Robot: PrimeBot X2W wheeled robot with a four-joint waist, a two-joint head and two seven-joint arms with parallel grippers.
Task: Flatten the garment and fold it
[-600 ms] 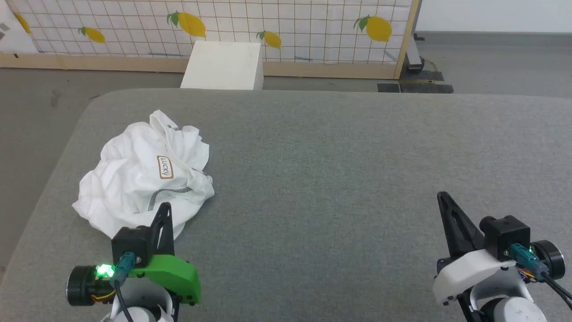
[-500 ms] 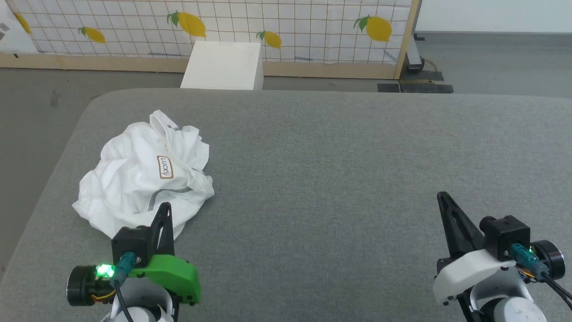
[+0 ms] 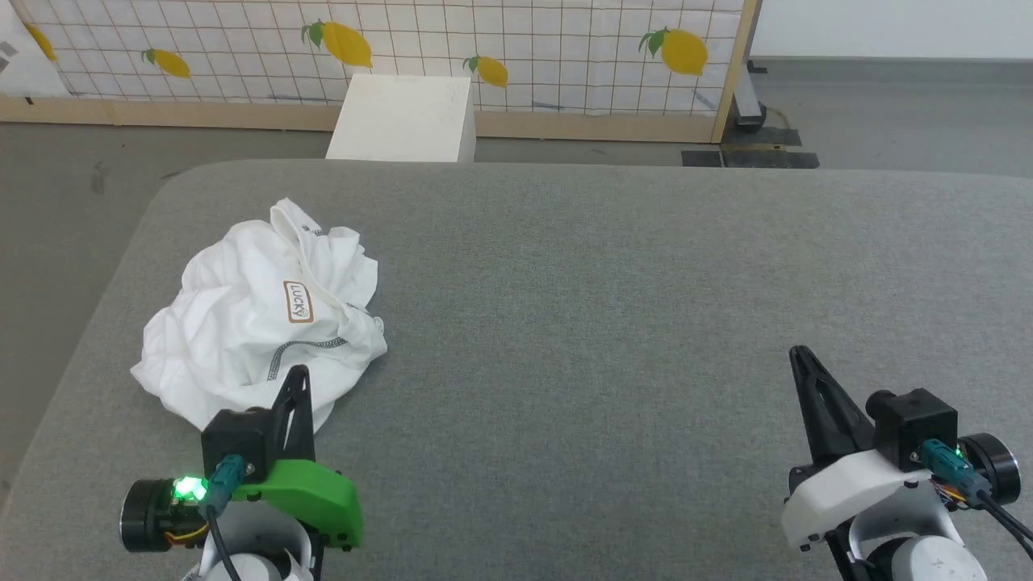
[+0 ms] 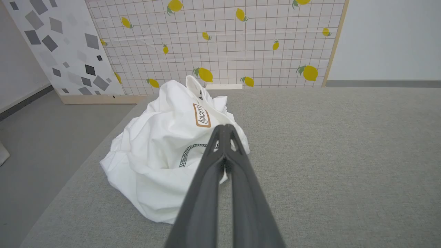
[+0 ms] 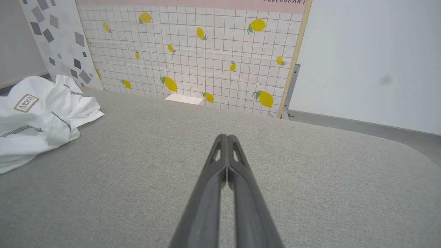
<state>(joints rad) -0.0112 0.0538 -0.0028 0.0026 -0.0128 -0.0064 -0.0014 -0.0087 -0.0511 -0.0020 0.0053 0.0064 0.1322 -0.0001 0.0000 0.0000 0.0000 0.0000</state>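
Observation:
The garment (image 3: 250, 323) is a white T-shirt lying crumpled in a heap on the left part of the grey padded table (image 3: 613, 307), its tan-bordered "LUCKY" patch facing up. It also shows in the left wrist view as a bunched garment (image 4: 162, 155) and at the left edge of the right wrist view as the same garment (image 5: 38, 117). My left gripper (image 3: 300, 371) is shut and empty, its tips in the air over the heap's near edge. My right gripper (image 3: 799, 353) is shut and empty over bare table at the lower right, far from the shirt.
A rigid white box (image 3: 403, 119) stands on the floor behind the table's far edge. A lemon-patterned tiled panel (image 3: 403, 48) closes off the back. Grey floor runs along the table's left side. The table's middle and right are bare fabric.

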